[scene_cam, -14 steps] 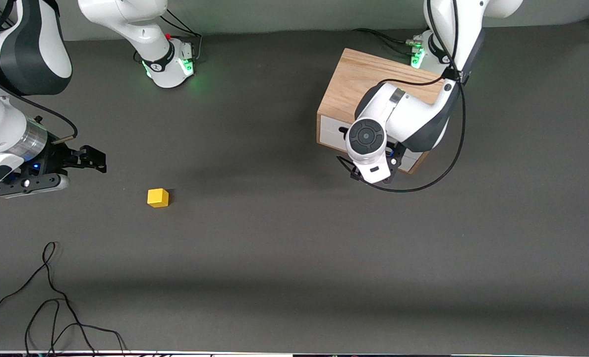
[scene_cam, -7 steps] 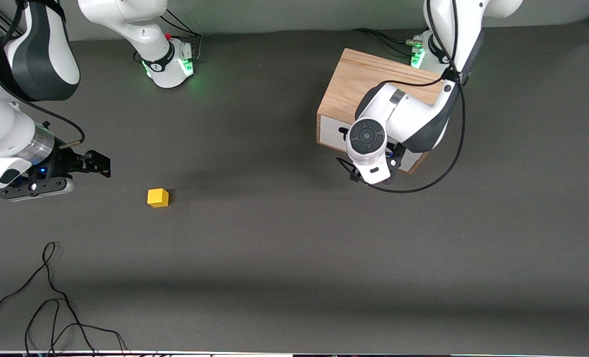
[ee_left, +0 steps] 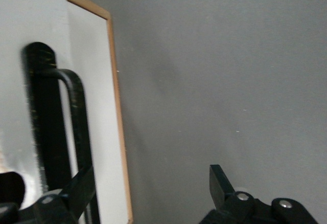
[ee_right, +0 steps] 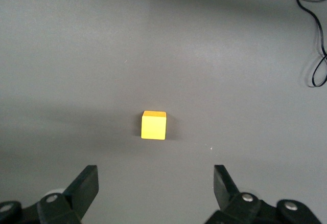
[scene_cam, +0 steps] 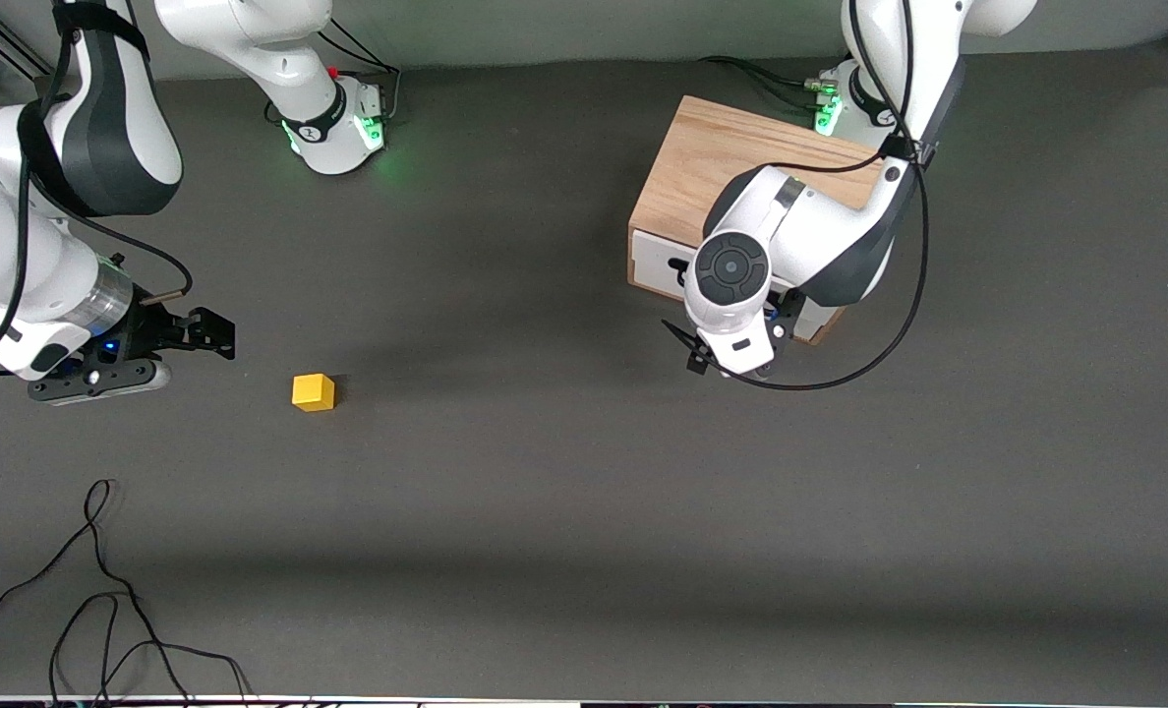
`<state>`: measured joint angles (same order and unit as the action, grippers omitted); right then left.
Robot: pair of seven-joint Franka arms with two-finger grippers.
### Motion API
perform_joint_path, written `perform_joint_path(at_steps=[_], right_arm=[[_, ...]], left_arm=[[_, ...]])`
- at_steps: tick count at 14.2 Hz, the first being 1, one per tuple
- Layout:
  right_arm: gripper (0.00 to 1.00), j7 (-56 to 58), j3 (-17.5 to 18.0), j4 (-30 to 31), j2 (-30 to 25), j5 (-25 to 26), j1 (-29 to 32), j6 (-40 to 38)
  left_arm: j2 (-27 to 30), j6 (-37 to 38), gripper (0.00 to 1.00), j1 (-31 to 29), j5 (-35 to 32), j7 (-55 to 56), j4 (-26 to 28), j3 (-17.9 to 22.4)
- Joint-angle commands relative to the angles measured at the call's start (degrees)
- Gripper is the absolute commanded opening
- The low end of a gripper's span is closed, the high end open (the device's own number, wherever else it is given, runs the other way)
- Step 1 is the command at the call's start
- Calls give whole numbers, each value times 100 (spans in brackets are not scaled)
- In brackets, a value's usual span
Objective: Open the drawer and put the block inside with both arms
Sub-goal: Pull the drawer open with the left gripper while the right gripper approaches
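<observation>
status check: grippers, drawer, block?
Left gripper open at the drawer handle, no grip. Right gripper open, short of the block. Drawer shut. Nothing in the way.

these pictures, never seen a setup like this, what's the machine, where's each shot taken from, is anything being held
Two white robot arms stand at a dark table. The wide picture looks down from a high camera facing them; the other two come from cameras on each arm's wrist. On the table sit a yellow block, a wooden cabinet with a white drawer, still closed, and loose cables nearer the camera. The right claw is open, near the block, which shows between its fingers in the right wrist view. The left claw is open at the drawer's black handle. Nothing is held.
</observation>
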<state>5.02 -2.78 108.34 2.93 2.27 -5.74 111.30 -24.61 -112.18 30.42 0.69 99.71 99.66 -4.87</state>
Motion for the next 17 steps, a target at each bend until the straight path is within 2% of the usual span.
perform_joint_path(at_steps=[1, 4, 7, 9, 12, 17], right_arm=[[100, -36, -47, 372, -249, 11, -59, 269], [100, -36, -47, 390, -267, 11, -59, 269], [100, -36, -47, 381, -267, 2, -68, 261], [100, -36, -38, 373, -275, 2, -68, 261], [100, -45, -38, 373, -276, 11, -68, 261], [100, -36, -38, 399, -267, -33, -68, 269]], left_arm=[[-255, -15, 100, 17, -16, 4, -272, 22], [-238, 108, 100, 8, -16, -4, -359, 39], [-211, 861, 100, -18, 2, -136, -640, 39], [-194, 1101, 100, -106, 63, -127, -623, 39], [-237, 1040, 100, -89, 72, -119, -430, 30], [-466, 987, 100, -80, 98, -119, -421, 22]])
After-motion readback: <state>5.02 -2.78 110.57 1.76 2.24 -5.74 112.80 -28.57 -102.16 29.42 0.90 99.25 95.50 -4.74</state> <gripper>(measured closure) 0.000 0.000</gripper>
